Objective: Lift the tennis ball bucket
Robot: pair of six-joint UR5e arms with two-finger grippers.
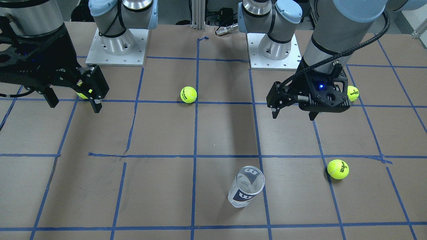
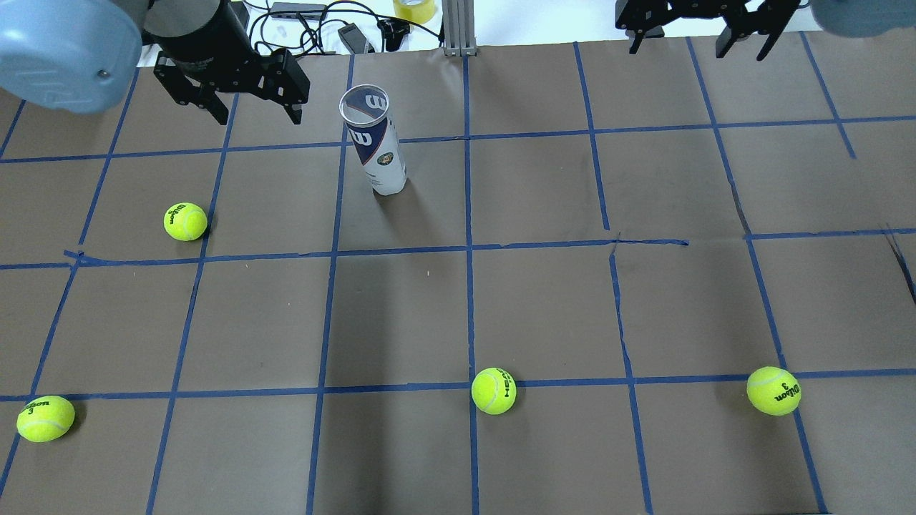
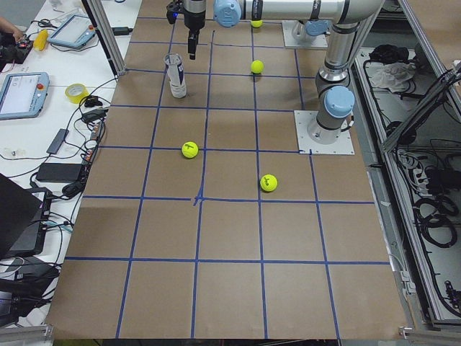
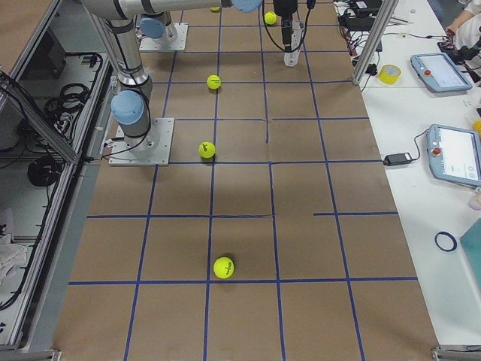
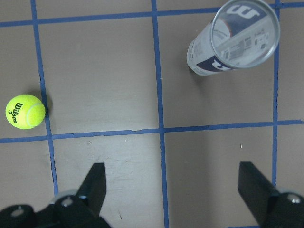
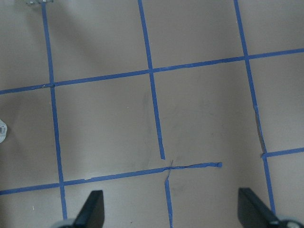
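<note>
The tennis ball bucket point(image 2: 373, 139) is a clear tube with a white and navy label. It stands upright and open-topped on the brown table, also seen in the front view point(image 1: 246, 186) and at the upper right of the left wrist view point(image 5: 232, 35). My left gripper point(image 2: 254, 113) is open and empty. It hovers above the table, apart from the bucket, on its left in the overhead view point(image 1: 293, 116) point(image 5: 174, 190). My right gripper point(image 2: 698, 46) is open and empty, far off on the other side point(image 1: 75, 106) point(image 6: 172, 209).
Several loose yellow-green tennis balls lie on the table: one near the left gripper's side point(image 2: 185, 221), one at the near left point(image 2: 45, 418), one at the near middle point(image 2: 494, 390), one at the near right point(image 2: 773, 390). Blue tape marks a grid. Cables and tape lie beyond the far edge.
</note>
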